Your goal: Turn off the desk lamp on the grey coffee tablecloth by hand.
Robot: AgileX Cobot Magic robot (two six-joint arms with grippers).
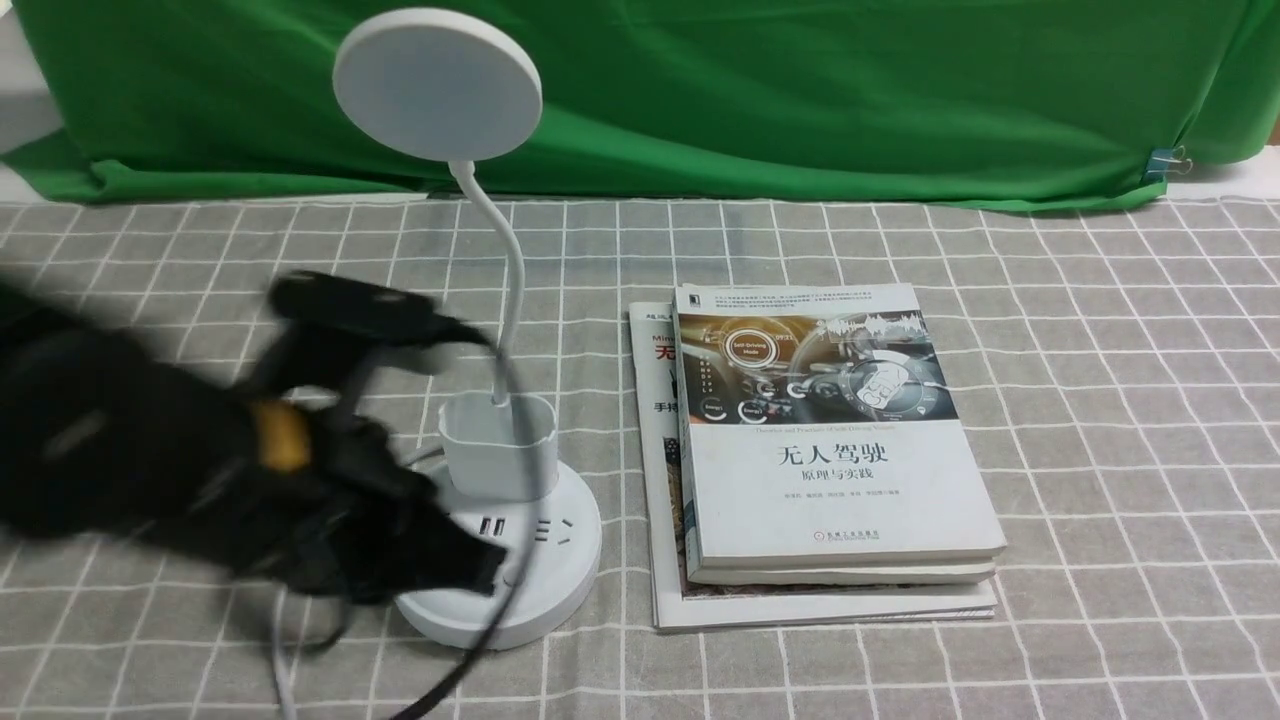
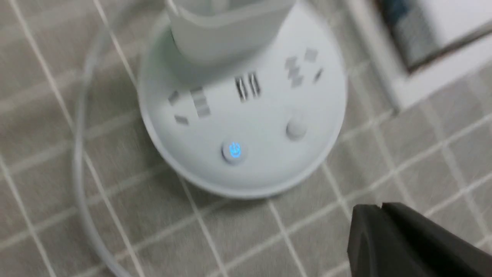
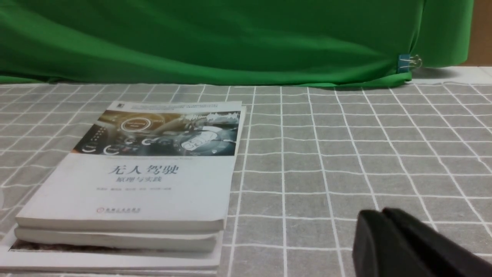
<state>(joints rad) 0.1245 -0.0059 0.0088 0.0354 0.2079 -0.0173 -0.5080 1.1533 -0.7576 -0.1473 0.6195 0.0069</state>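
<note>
The white desk lamp (image 1: 500,440) stands on the grey coffee tablecloth (image 1: 1100,400), its disc head (image 1: 437,82) up on a thin neck, a cup holder on the round base (image 1: 560,560). In the left wrist view the base (image 2: 253,127) shows sockets, a button lit blue (image 2: 234,151) and a plain button (image 2: 296,129). My left gripper (image 1: 480,570) is shut and empty, blurred, at the base's front-left edge; in its wrist view its tip (image 2: 380,209) is over the cloth beside the base. My right gripper (image 3: 380,213) is shut and empty, well above the cloth, right of the books.
A stack of books (image 1: 820,450) lies just right of the lamp; it also shows in the right wrist view (image 3: 146,173). A green cloth backdrop (image 1: 800,90) runs along the far edge. The lamp's white cord (image 2: 78,154) curves on the cloth beside the base.
</note>
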